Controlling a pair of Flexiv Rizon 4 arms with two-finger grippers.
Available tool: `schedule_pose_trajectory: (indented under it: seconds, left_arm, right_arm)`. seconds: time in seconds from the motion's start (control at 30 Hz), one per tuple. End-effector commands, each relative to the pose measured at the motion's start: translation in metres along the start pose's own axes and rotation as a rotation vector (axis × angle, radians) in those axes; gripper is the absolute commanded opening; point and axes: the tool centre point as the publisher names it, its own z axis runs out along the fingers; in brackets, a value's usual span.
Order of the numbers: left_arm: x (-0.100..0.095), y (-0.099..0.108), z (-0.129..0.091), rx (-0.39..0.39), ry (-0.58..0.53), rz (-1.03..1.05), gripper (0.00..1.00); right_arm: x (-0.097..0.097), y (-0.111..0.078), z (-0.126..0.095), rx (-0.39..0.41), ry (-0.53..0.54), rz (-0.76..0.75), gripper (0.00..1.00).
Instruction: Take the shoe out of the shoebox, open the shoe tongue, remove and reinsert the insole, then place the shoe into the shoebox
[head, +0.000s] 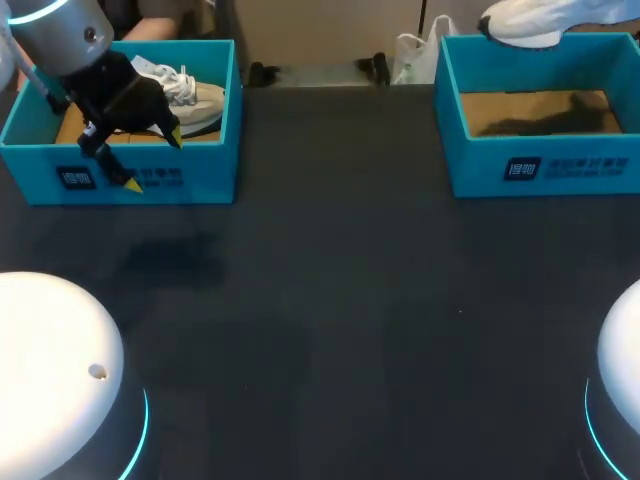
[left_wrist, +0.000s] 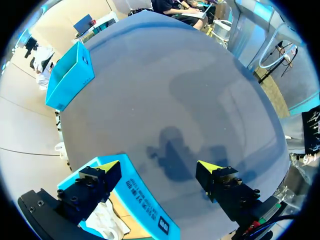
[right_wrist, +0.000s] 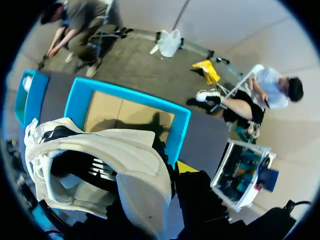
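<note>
Right shoebox (head: 545, 160): far right.
Left shoebox (head: 200, 170): far left, holds second shoe (head: 195, 100).
White shoe (right_wrist: 125, 165): aloft over right shoebox, clamped in my right gripper (right_wrist: 175, 172); best lowered onto the table, tongue upward.
Left gripper (left_wrist: 159, 167): fingers apart, straddling left shoebox's near wall.

The left arm (head: 55, 30) comes in from the far left corner and slants down toward the table. Its black wrist carries the left gripper (head: 153, 160), tilted so that one yellow tip sits lower and nearer than the other. In the left wrist view, the left gripper (left_wrist: 159, 167) has its fingers spread wide with nothing between them.

The right gripper (right_wrist: 172, 172) is held high and grips a shoe (right_wrist: 125, 165). One yellow fingertip (right_wrist: 186, 166) shows against the heel side; the other is hidden behind the shoe. The right arm itself is mostly out of the head view.
</note>
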Motion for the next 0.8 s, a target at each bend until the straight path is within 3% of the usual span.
schedule_pose_trajectory:
  seconds: [0.03,0.47,0.8]
  left_arm:
    - [0.001,0.000,0.000,-0.002,-0.001,0.001,1.00]
    - [0.001,0.000,0.000,-0.002,-0.001,0.001,1.00]
    - [0.001,0.000,0.000,-0.002,-0.001,0.001,1.00]
  right_arm:
    - [0.011,-0.015,0.008,-0.102,-0.012,0.390,0.00]
    - [0.015,-0.022,0.035,-0.168,-0.051,0.406,0.00]
    - [0.016,-0.027,0.043,-0.159,-0.052,0.340,0.00]
